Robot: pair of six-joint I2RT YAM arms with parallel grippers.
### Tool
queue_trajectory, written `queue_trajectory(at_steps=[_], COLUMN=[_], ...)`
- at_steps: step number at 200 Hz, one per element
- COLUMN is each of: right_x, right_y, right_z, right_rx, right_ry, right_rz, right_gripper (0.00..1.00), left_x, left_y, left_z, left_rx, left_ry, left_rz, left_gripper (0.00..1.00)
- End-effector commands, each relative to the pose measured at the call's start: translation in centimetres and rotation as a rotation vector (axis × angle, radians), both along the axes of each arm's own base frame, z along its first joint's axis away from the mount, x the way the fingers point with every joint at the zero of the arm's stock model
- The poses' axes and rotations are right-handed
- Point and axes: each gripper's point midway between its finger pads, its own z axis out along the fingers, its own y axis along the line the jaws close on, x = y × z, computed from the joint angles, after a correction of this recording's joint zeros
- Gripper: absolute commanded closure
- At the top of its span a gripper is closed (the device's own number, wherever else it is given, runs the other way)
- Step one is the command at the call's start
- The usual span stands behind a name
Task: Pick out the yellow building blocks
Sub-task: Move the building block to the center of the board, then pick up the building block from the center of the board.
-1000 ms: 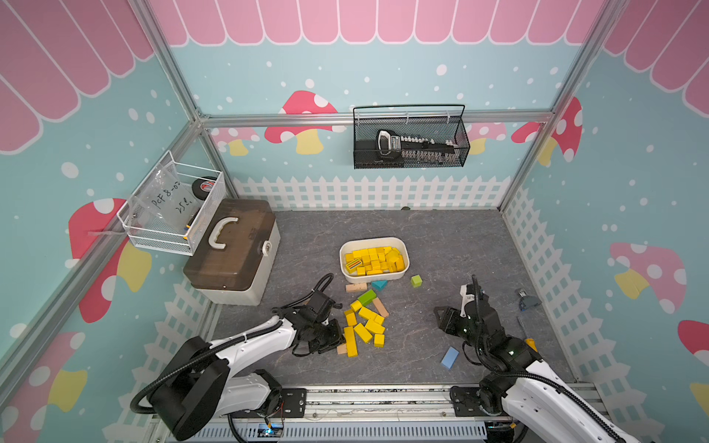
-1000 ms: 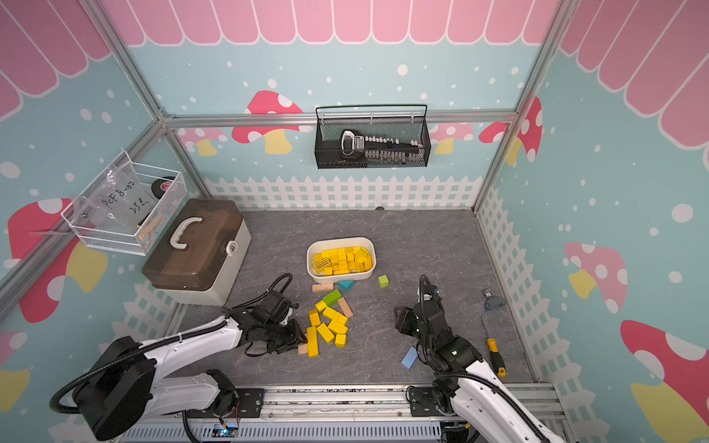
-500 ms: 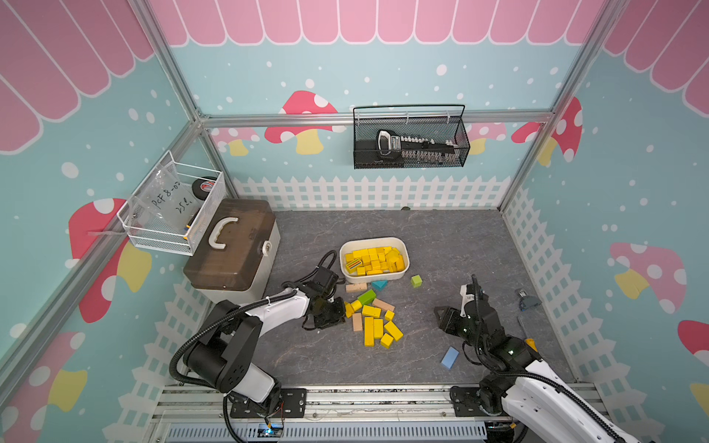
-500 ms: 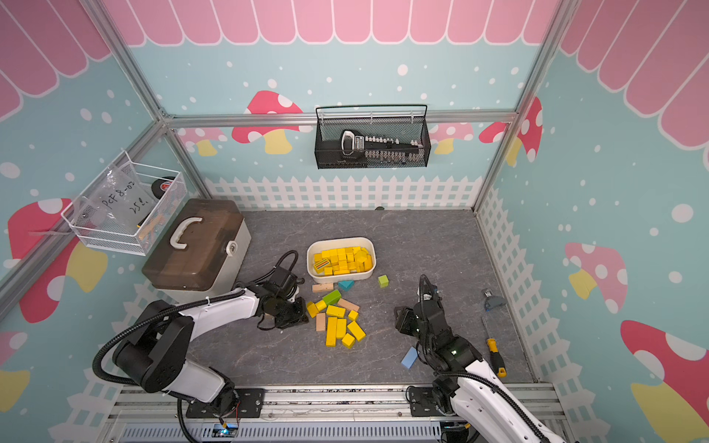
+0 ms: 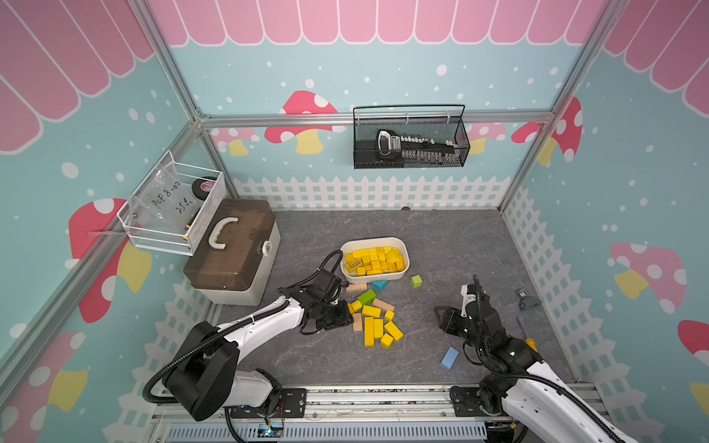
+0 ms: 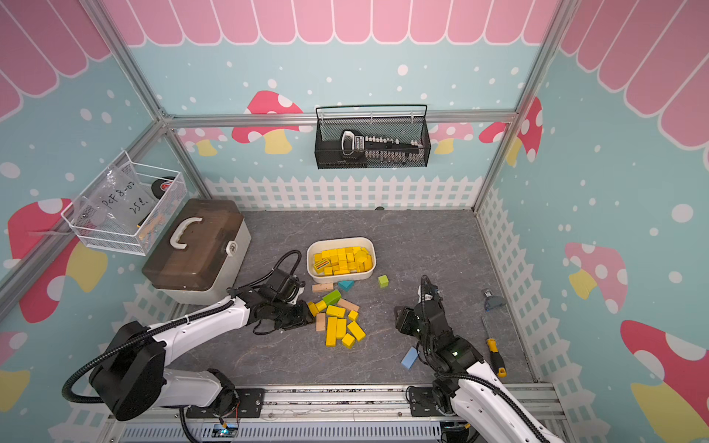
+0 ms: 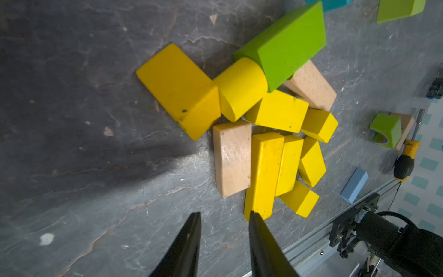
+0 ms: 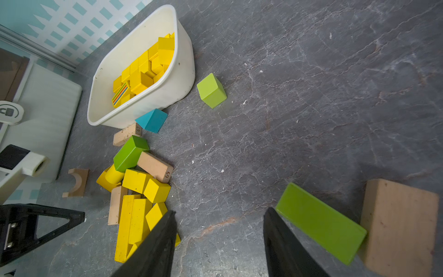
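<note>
Many yellow building blocks fill the white bin, one with coloured stripes. Several more yellow building blocks lie in a loose heap on the grey floor in front of the bin, mixed with tan and green blocks. My left gripper hovers low at the heap's left edge, open by a narrow gap and holding nothing. One fingertip overlaps the end of a long yellow bar. My right gripper stands open and empty to the right of the heap.
A green block, tan blocks, a teal wedge and a green cube lie around the heap. A blue block and a screwdriver lie front right. A toolbox stands at the left.
My left arm swung back from the front of the heap, then reached right to its left edge. The loose blocks shifted a little to the right. The right arm has not moved.
</note>
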Motion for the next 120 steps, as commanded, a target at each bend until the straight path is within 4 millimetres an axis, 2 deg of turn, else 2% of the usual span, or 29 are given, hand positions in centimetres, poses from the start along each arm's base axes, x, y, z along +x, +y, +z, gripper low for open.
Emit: queue_trajectory(at_steps=[1, 39, 69, 120], right_x=[0.0, -0.1, -0.2, -0.2], right_y=[-0.3, -0.3, -0.4, -0.5], right_z=[-0.4, -0.4, -0.4, -0.3], right_rx=[0.002, 0.002, 0.003, 0.005], right_ry=[0.002, 0.003, -0.001, -0.008], right_rz=[-0.011, -0.010, -0.013, -0.018], right_gripper=[0.42, 0.42, 0.42, 0.42], left_x=[1.5, 4.7, 6.5, 7.8], left_y=[0.3, 1.6, 1.5, 2.7], left_z=[0.3, -0.2, -0.5, -0.6], left_rx=[0.053, 0.177, 0.240, 0.342], left_ry=[-0.041, -0.037, -0.015, -0.009], left_rz=[0.013, 0.122, 0.145, 0.201], left_gripper=[0.59, 0.58, 0.58, 0.58])
